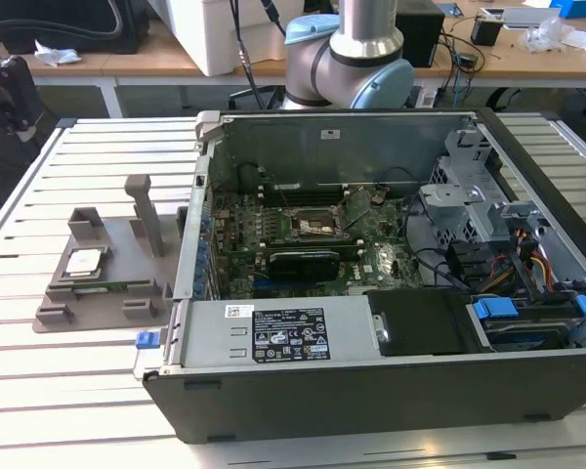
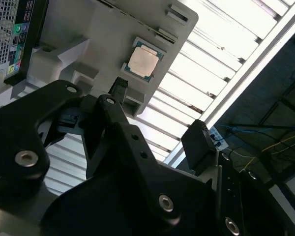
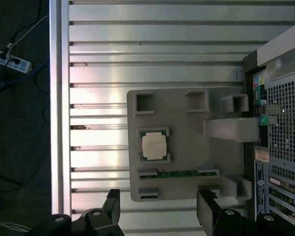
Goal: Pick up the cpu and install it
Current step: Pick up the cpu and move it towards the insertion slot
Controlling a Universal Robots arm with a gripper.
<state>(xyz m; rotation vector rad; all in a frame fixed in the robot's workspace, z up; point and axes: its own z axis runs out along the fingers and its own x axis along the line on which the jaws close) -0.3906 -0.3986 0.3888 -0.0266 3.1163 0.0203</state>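
The cpu, a small square chip with a shiny silver top, lies flat in a recess of the grey plastic tray on the slatted table, at the exterior view's left of the open computer case. In both wrist views I look down on the cpu from well above. My gripper hangs open over the tray's edge, apart from the cpu, with nothing between its black fingers. The empty socket sits on the motherboard inside the case.
The computer case lies on its side with a black fan card below the socket. A thin green memory stick rests in the tray beside the cpu, and a tall grey post stands on it. The table edge borders dark floor.
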